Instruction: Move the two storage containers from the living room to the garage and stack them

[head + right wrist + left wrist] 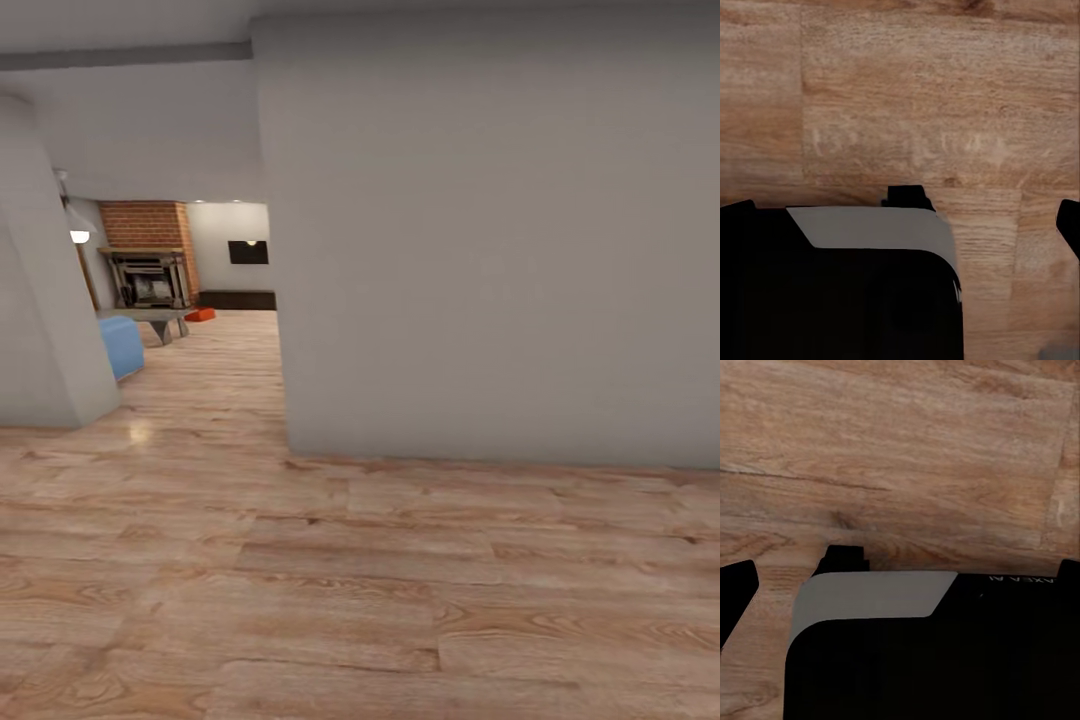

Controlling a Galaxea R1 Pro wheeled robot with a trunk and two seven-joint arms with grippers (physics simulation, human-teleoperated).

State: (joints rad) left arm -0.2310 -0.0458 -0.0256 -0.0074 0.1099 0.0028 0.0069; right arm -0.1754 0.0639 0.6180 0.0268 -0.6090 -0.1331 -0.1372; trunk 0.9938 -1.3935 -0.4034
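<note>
Far down the passage lies the living room (175,260), with a red brick fireplace, a black wall TV and a low dark cabinet. One orange-red storage container (200,314) sits on the wood floor there, beside a grey table. The garage and its floor are out of view. In the left wrist view, my left gripper (904,577) hangs over wood planks, its dark fingertips (736,585) far apart and nothing between them. My right gripper (904,214) is likewise open and empty above the planks. Both hang close to my black and grey base.
A broad grey wall (500,250) fills the right and ends in a corner at the passage. Another grey wall (40,300) closes the left side. A blue seat (122,346) and a grey table (150,318) stand at the living room's entrance. Light wood planks (350,580) stretch ahead.
</note>
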